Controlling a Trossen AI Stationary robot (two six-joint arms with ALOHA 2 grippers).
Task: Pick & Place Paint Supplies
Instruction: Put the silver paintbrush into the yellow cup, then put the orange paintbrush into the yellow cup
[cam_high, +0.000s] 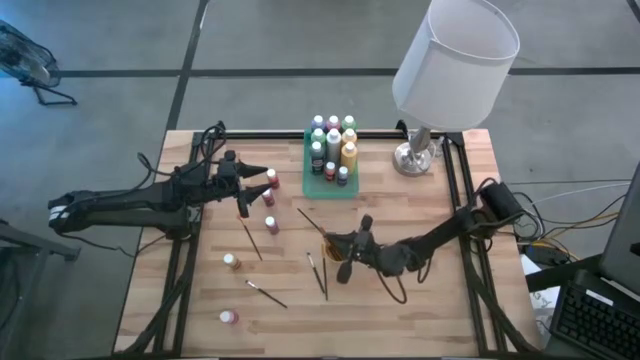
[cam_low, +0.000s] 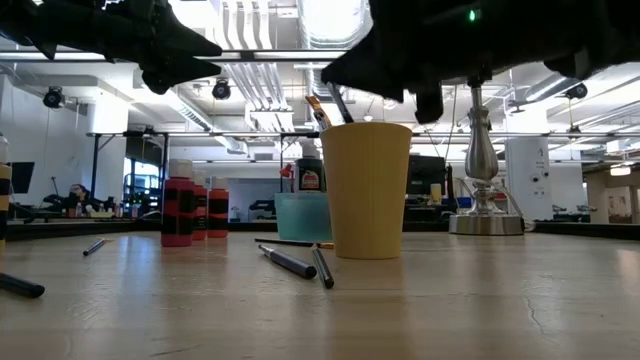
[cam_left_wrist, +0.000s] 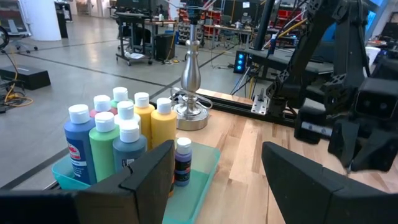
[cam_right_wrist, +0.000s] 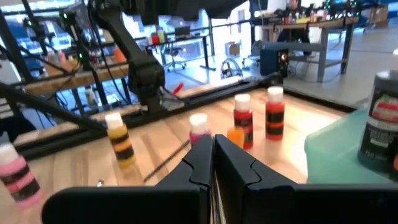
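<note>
The right gripper (cam_high: 333, 243) pinches a paintbrush (cam_low: 318, 110) between pressed-together jaws, directly above the cup (cam_low: 365, 188). The left gripper (cam_high: 268, 178) hangs with jaws spread, red bottles (cam_high: 272, 182) just beside its tips.

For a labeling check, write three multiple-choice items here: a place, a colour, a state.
1. The lamp stands: A beside the green tray; B inside that tray; C at the table's near edge.
2. The cup is: A blue; B yellow; C black.
3. The left end effector is: A shut on a bottle; B shut on a brush; C open.
Key: A, its base sits just outside the tray; B, the low view shows it; C, its fingers stand apart, gripping nothing.
</note>
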